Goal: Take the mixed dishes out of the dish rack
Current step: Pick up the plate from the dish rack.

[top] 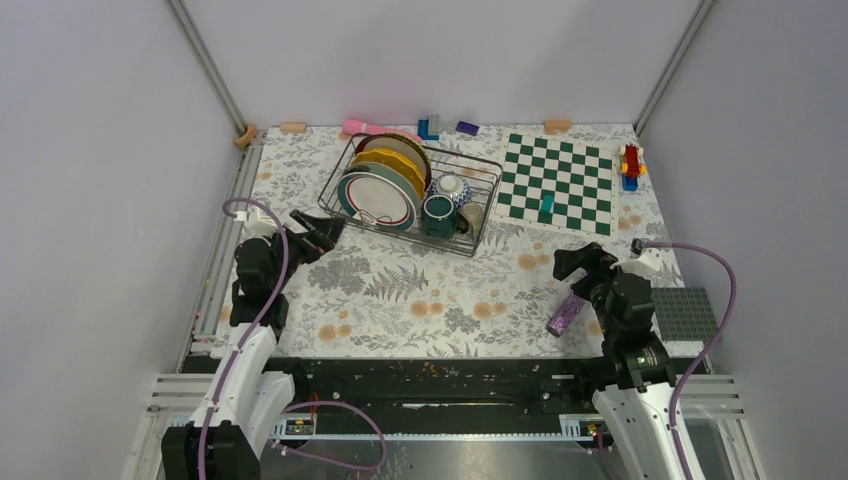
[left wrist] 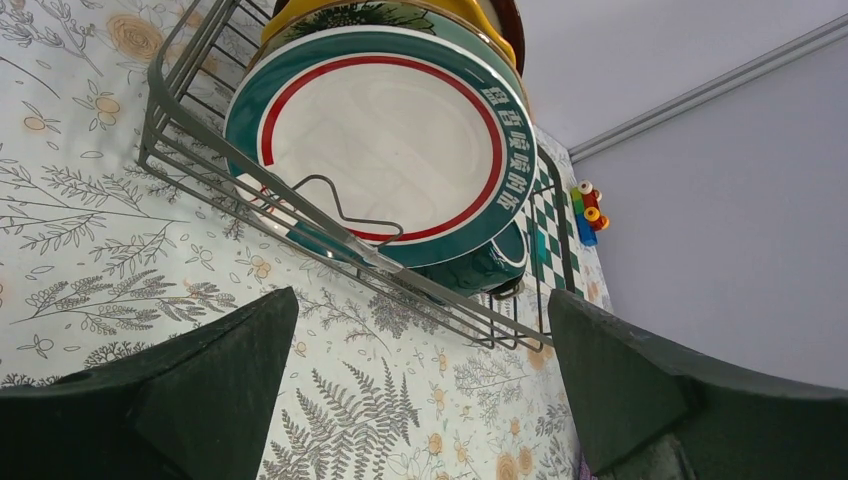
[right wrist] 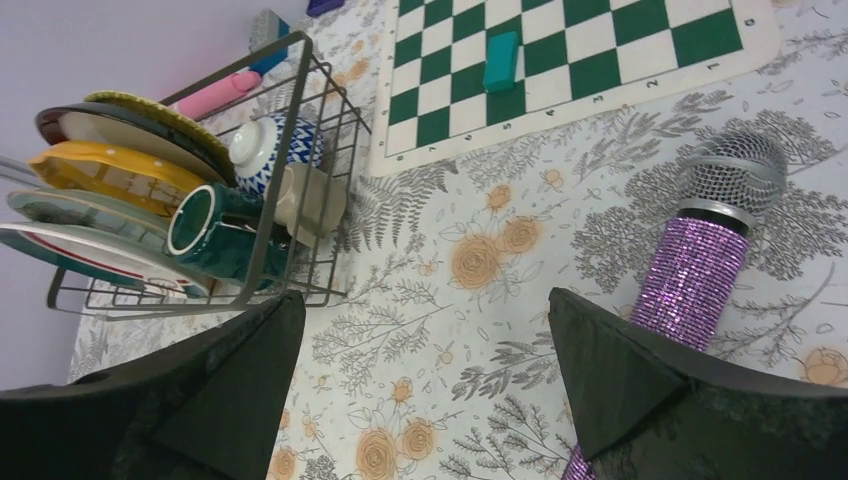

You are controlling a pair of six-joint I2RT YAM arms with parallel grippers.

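Dish rack: back of table, just left of centre, beside chessboard, dishes all inside
Left gripper: jaws wide apart, holding nothing, near rack's front corner
Left wrist only: front plate shows rim lettering
Right gripper: spread, empty, beside purple microphone
Right wrist only: mug seemingly lying sideways, next to patterned bowl

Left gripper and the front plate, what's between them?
Only floral tablecloth, then the dish rack's wire wall before the front plate, per the left wrist view.
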